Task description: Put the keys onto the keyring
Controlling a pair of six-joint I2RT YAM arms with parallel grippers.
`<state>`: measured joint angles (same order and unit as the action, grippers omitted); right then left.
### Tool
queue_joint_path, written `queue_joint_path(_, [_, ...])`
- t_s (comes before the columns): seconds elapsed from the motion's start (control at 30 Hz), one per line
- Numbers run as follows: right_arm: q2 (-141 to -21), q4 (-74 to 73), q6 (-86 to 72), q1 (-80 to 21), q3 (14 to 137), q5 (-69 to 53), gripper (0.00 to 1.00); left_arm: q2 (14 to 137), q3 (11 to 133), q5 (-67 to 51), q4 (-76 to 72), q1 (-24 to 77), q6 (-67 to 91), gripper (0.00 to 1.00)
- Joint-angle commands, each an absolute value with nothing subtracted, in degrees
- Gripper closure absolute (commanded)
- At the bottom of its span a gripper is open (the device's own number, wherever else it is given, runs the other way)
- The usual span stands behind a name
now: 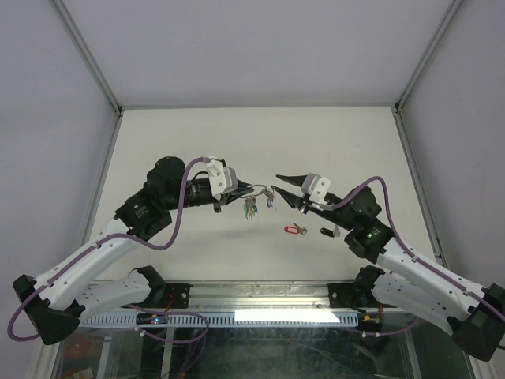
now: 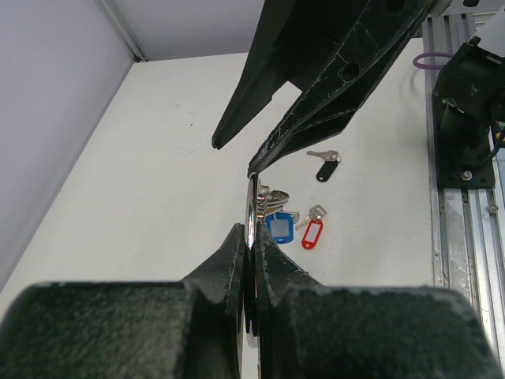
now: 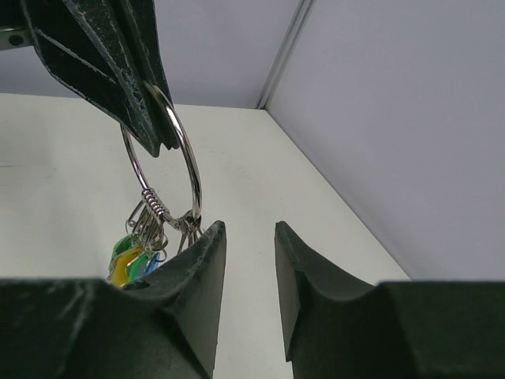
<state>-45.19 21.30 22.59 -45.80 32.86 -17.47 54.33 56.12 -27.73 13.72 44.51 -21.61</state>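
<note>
The white counter (image 1: 197, 142), walled on three sides, fills the overhead view. From the bottom corners the left arm (image 1: 118, 229) and the right arm (image 1: 410, 260) reach inward and meet near centre frame. There the left gripper (image 1: 249, 188) is closed tight on the keyring (image 1: 261, 189), its wire pinched edge-on between the fingers and held above the counter. Facing it, the right gripper (image 1: 276, 183) has its jaws partly apart with nothing between them. One finger sits just beside the ring's lower rim; contact cannot be told. Beneath the ring hangs a bunch of small keys (image 1: 252, 208) with blue, yellow and green tags. Right of centre, on the counter, lie the red-tagged key (image 1: 295, 230) and, beside it, the black-tagged key (image 1: 327, 231).
</note>
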Motion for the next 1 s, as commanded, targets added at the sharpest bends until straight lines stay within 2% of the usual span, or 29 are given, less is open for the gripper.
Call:
queue_joint_path(0.0, [-45.5,24.9,22.1,-46.1,33.3,-18.3,0.67,53.0,57.1,-28.0,9.3,44.1,-21.3,1.0])
queue_joint_path(0.3, [-41.9,13.4,31.1,-46.2,34.3,-18.4,0.64,52.6,56.9,-27.5,9.4,44.0,-21.4,1.0])
queue_joint_path(0.97, [-46.3,19.0,32.2,-49.3,33.6,-16.5,0.63,54.0,57.9,-27.2,10.7,44.0,-21.2,1.0])
